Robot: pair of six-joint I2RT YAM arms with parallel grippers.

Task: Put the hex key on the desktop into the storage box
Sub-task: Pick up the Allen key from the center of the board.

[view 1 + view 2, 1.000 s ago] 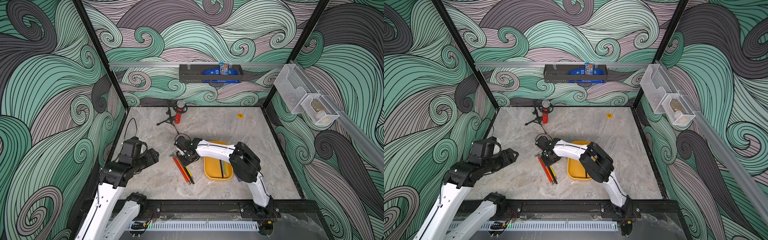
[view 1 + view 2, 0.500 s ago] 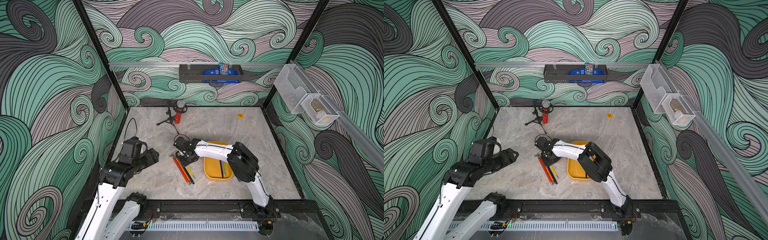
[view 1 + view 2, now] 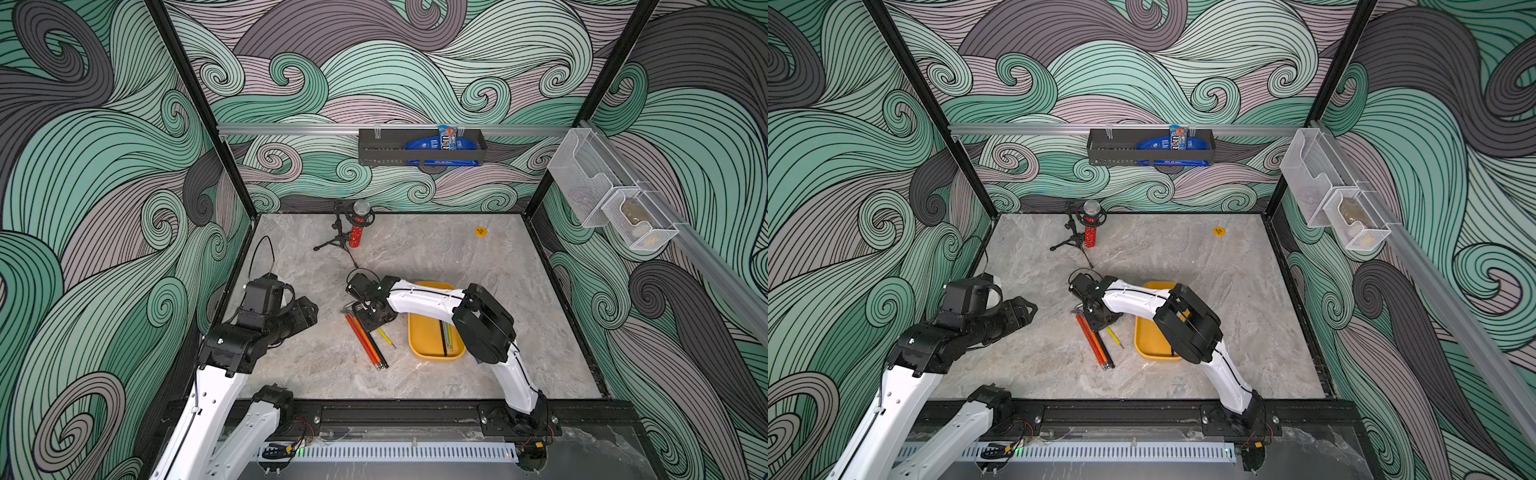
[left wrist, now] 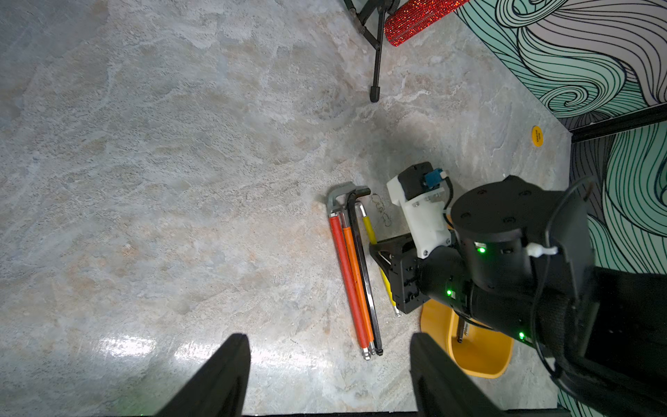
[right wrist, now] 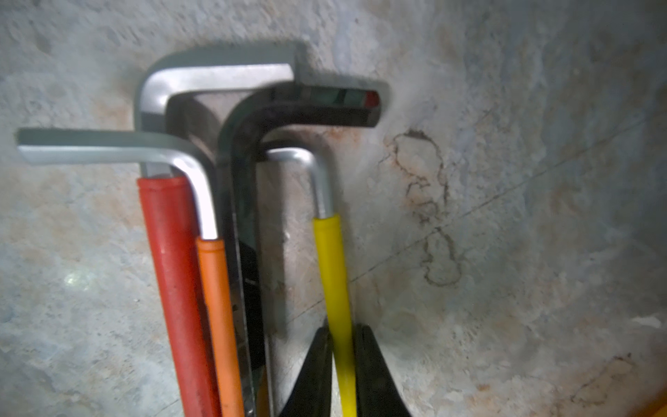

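Robotics lab's test booth: wave-printed panels (image 3: 374,62) walled a marble bench (image 3: 457,257), where a white left arm (image 3: 208,399) and right arm (image 3: 424,300) were bolted to a black rail (image 3: 395,415).

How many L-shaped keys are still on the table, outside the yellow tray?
4. A red-sleeved hex key, an orange-sleeved hex key and a black hex key lie side by side; a thin yellow-sleeved hex key beside them sits pinched in the right gripper. More may be hidden.

Right tool (image 5: 341,335) reaches low, pinched closed; left tool (image 4: 328,335) hovers, jaws parted.
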